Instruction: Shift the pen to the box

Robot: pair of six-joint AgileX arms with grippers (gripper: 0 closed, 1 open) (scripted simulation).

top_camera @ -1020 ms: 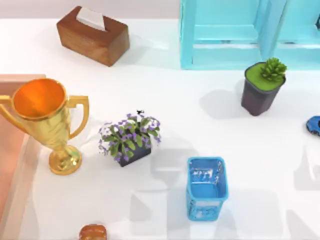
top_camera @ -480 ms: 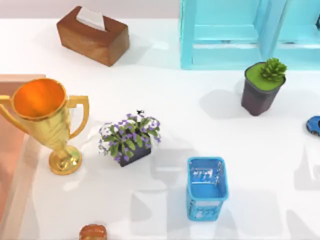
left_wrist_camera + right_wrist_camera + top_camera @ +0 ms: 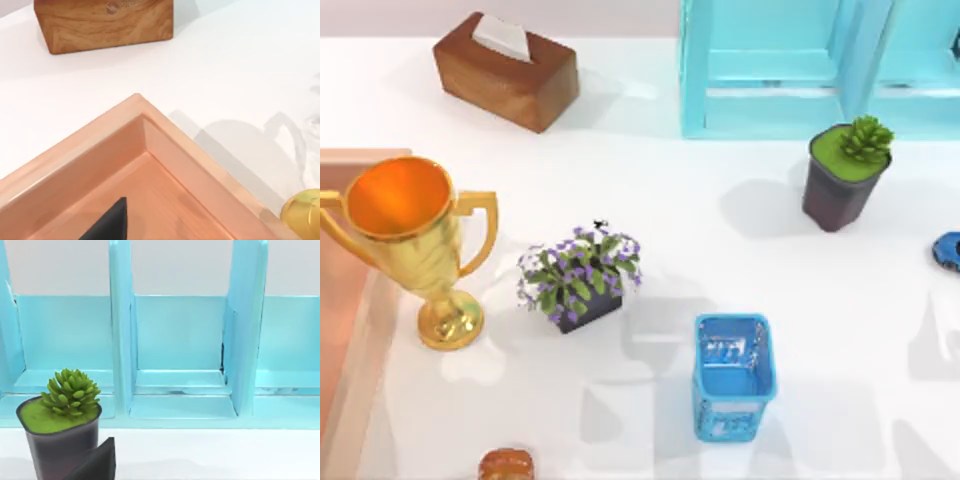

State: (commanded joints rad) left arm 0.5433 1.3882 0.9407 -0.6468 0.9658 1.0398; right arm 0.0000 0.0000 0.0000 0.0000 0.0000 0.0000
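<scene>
A pale patch with dark marks shows through the wall of the blue translucent pen holder (image 3: 733, 376), which stands upright near the front of the white table (image 3: 720, 250); whether that patch is the pen cannot be told, and the marks cannot be read. The box (image 3: 342, 330), salmon-orange with a paler rim, lies at the table's left edge and is cut off by the top view's border. The left wrist view looks into one corner of the box (image 3: 165, 155), where its floor is smooth peach. The left gripper (image 3: 107, 226) hangs over that floor as a dark wedge, and how far it is open, or whether it holds anything, cannot be told. Just beside the box stands a gold trophy (image 3: 405, 235) with an orange bowl, its base near the rim in the left wrist view (image 3: 303, 215). Behind it sits a brown wooden tissue box (image 3: 505, 72) with a white tissue standing from its slot; a small stamp on its side (image 3: 105, 22) is unreadable. A dark pot of purple flowers (image 3: 580, 280) is near the table's middle. At the right, a dark pot with a green succulent (image 3: 842, 172) stands before a cyan shelf unit (image 3: 770, 70) of open compartments. The right gripper (image 3: 97, 464) hovers just beside that pot (image 3: 60, 437), its opening likewise impossible to tell.
</scene>
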